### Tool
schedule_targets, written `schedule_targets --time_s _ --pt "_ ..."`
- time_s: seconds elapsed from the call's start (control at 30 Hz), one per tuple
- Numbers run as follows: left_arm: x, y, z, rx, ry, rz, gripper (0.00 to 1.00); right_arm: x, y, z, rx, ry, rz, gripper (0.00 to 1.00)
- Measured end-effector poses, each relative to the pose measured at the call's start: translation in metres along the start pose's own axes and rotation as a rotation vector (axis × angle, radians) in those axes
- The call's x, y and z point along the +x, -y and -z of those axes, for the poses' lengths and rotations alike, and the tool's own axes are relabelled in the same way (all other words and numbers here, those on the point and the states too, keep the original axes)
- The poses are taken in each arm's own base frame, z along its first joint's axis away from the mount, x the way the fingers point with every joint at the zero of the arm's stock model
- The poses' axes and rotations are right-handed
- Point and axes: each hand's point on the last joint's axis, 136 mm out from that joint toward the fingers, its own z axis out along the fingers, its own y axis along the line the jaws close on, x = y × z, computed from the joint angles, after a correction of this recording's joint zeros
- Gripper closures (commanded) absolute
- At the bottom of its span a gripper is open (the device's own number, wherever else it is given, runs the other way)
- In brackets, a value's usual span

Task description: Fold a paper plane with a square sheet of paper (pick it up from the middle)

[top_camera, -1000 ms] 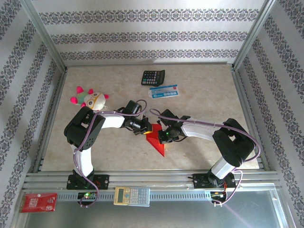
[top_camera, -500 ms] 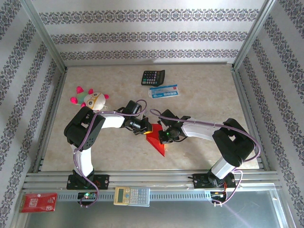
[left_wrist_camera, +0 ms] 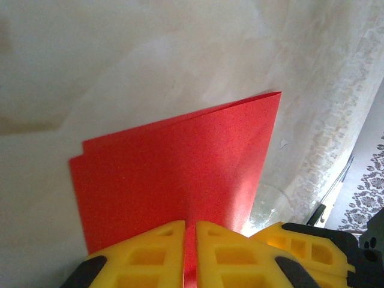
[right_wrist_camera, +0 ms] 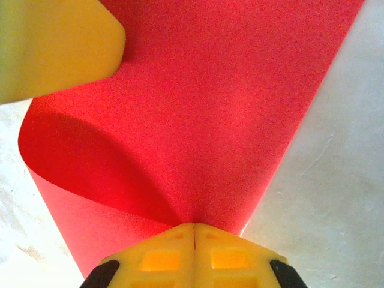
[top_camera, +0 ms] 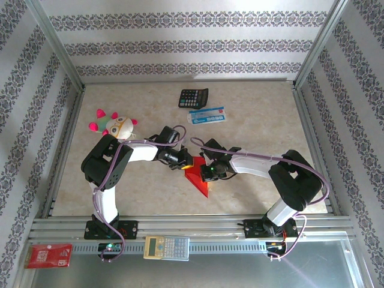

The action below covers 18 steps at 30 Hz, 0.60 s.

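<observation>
Little has shifted in 1 second: the folded paper (top_camera: 198, 180) sits at centre, clamped tight by the right gripper (right_wrist_camera: 194, 237) and by the left gripper (left_wrist_camera: 189, 237), its jaws barely parted, perhaps starting release.

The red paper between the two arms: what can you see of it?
The red paper is thin, plain and matte, folded into a pointed shape with layered edges. It lies on the pale table, one flap curling upward. The right pincer is shut on one edge; the left pincer stands almost closed at another.
</observation>
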Motion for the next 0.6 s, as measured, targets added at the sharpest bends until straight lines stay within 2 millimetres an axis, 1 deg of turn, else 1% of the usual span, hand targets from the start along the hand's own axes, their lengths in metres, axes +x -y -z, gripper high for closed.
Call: schedule_targets --time_s 0.2,0.3,0.4,0.5,0.6 --pt "-0.009 0.005 0.005 -0.03 0.008 -0.002 0.71 0.0 0.0 0.0 -0.003 0.005 -0.027 1.0" --pt "-0.018 0.008 0.015 -0.032 0.031 -0.001 0.68 -0.001 0.0 0.0 -0.005 0.008 -0.043 1.0" --pt "-0.03 0.01 0.036 -0.033 0.083 0.003 0.69 -0.001 0.0 0.0 -0.005 0.008 -0.055 1.0" --pt "-0.043 0.017 0.065 -0.025 0.161 -0.004 0.72 -0.002 -0.001 0.0 -0.005 0.009 -0.066 1.0" --pt "-0.046 0.023 0.092 -0.021 0.234 -0.019 0.75 -0.01 -0.001 -0.002 -0.006 0.013 -0.077 1.0"
